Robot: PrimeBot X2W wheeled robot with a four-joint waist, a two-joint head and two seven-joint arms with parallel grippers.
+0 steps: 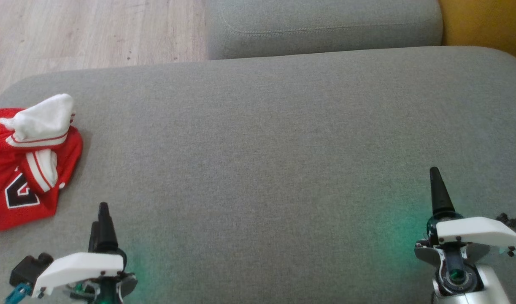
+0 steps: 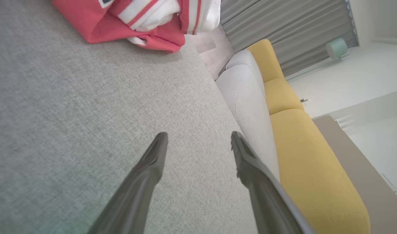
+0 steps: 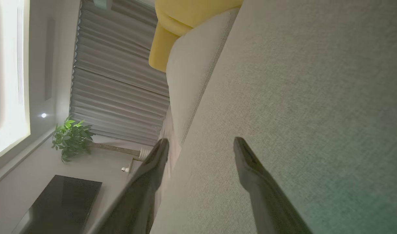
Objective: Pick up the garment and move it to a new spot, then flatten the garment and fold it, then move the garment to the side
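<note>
Readable marks: one numeral point(image 1: 19, 192) on the garment point(image 1: 34, 160)
Black with a white edge, it looks like a 2, at nine o'clock in the head view; folds hide part of it.

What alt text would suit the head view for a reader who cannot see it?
A crumpled red and white jersey lies at the left edge of a wide grey cushion. The left end effector and right end effector sit at the lower corners, both empty and apart from the jersey.
</note>
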